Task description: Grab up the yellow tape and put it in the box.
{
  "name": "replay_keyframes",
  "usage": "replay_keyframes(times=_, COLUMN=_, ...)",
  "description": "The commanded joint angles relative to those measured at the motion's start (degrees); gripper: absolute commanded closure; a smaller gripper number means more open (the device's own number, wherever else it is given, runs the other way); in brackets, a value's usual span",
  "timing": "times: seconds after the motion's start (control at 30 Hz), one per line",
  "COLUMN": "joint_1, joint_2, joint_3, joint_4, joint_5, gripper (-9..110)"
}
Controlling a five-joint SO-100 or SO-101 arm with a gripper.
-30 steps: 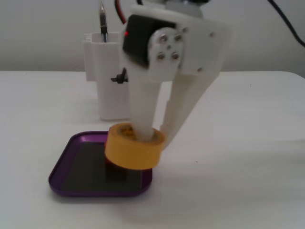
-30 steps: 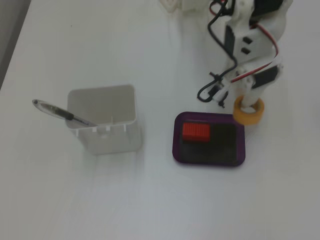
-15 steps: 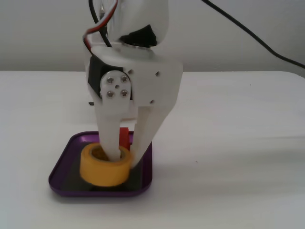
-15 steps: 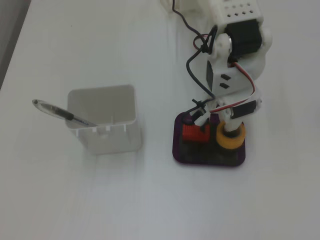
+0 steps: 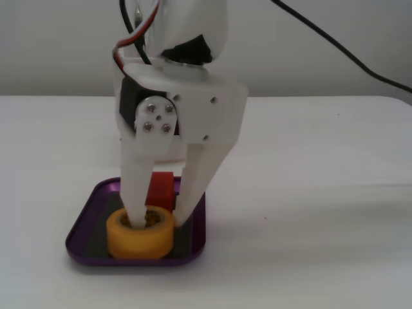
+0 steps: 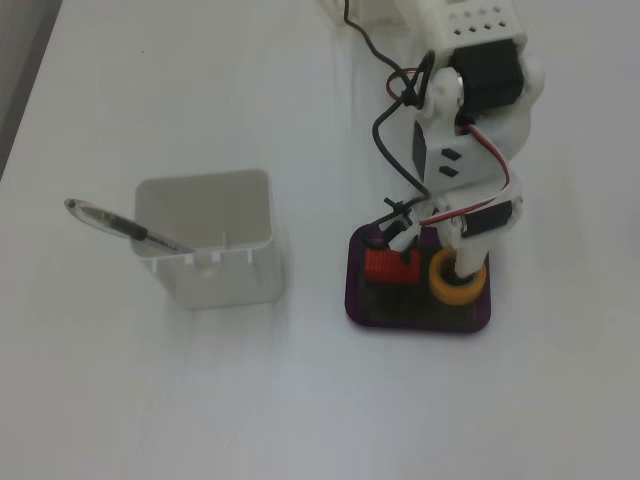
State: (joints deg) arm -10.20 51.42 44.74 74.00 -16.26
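The yellow tape [image 5: 140,233] lies flat on the dark floor of the purple box [image 5: 82,226], near its front in a fixed view. My white gripper [image 5: 159,222] reaches down over it. One finger [image 5: 136,206] stands inside the roll's hollow core and the other [image 5: 188,199] stands outside its right wall. A small gap shows between the inner finger and the wall, so the jaws look slightly open around the roll's wall. In another fixed view the tape [image 6: 445,287] sits in the right half of the box [image 6: 420,322] under the gripper [image 6: 456,266].
A red cube [image 5: 159,191] sits in the box behind the tape, also seen beside it [image 6: 390,267]. A tall white container [image 6: 215,245] with a pen [image 6: 110,225] leaning out stands left of the box. Black and red cables [image 6: 385,140] hang along the arm.
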Motion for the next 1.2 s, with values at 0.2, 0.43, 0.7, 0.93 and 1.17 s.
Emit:
replay_keyframes(times=0.2, joint_1=-0.53, joint_2=13.18, joint_3=-17.40, joint_4=18.63, joint_5=0.44, gripper=88)
replay_keyframes(times=0.43, joint_1=0.09, joint_2=30.59, joint_3=-18.02, joint_4=23.47, joint_5=3.43, gripper=88)
replay_keyframes(times=0.7, joint_1=0.18, joint_2=56.25, joint_3=9.49, joint_4=23.47, joint_5=4.66, gripper=88)
replay_keyframes(times=0.93, joint_1=0.26, joint_2=78.13, joint_3=36.74, joint_4=20.39, joint_5=4.75, gripper=88)
replay_keyframes(times=1.17, joint_1=0.26, joint_2=99.76, joint_3=67.76, joint_4=10.46, joint_5=4.75, gripper=88)
